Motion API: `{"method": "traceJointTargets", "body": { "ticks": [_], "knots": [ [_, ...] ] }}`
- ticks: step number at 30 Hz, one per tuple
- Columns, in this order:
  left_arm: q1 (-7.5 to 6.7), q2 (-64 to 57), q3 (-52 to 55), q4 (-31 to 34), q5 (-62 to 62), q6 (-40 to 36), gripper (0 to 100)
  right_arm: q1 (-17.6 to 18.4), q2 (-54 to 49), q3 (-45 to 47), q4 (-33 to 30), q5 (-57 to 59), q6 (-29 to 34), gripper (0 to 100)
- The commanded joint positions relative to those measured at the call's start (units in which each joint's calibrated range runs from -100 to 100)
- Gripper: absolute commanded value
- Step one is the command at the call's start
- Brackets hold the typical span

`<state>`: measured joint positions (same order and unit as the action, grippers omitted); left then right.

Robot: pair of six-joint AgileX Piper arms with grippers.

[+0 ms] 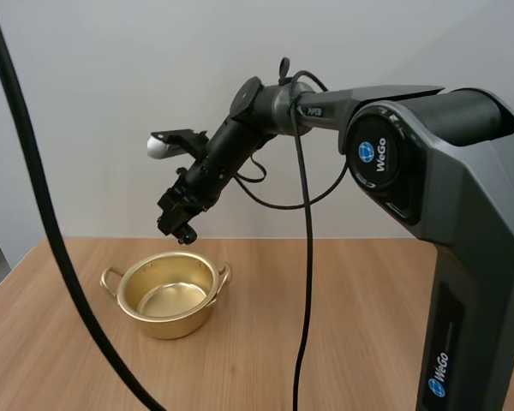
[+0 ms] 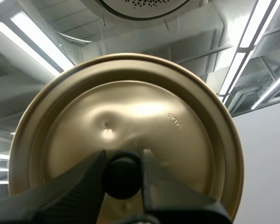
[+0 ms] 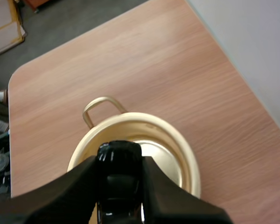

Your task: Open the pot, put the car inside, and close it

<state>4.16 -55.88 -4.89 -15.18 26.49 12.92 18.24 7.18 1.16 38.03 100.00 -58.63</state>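
Pot (image 1: 176, 324) was found open, empty. Lid (image 2: 149, 112) was held aloft, left gripper (image 2: 122, 159) clamped on knob (image 2: 122, 181). Black car (image 3: 119, 175) was pinched in right gripper (image 1: 182, 228), poised at pot's 12 o'clock. Judged left: car dropped in, lid replaced.

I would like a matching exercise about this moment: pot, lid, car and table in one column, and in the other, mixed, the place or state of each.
1 pot
2 lid
3 car
4 table

A held by its knob in the left fingers
B light wood, bearing the pot
C open, standing below the right fingers
D black, pinched in the right fingers

Pairs: 1-C, 2-A, 3-D, 4-B
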Motion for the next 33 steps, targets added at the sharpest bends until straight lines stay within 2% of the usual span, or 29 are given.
{"method": "traceJointTargets", "body": {
  "ticks": [1,7,12,25,33],
  "knots": [
    [0.00,0.3,0.0,0.0,1.7,-0.1,0,1.7,0.0,2.7,-3.8,-4.6,0.9,0],
    [0.00,0.4,0.0,0.0,2.9,0.0,0,4.1,0.0,6.8,-7.4,-12.6,1.7,0],
    [0.00,0.4,0.0,0.0,3.7,0.4,0,5.3,0.0,9.1,-13.9,-15.7,5.2,0],
    [0.00,0.5,0.0,0.0,4.9,0.4,0,8.3,2.1,14.3,-17.6,-28.4,3.6,0],
    [0.00,0.5,0.0,0.0,4.9,1.4,0,9.9,6.6,14.3,-24.3,-37.1,5.0,0]
  ]
}}
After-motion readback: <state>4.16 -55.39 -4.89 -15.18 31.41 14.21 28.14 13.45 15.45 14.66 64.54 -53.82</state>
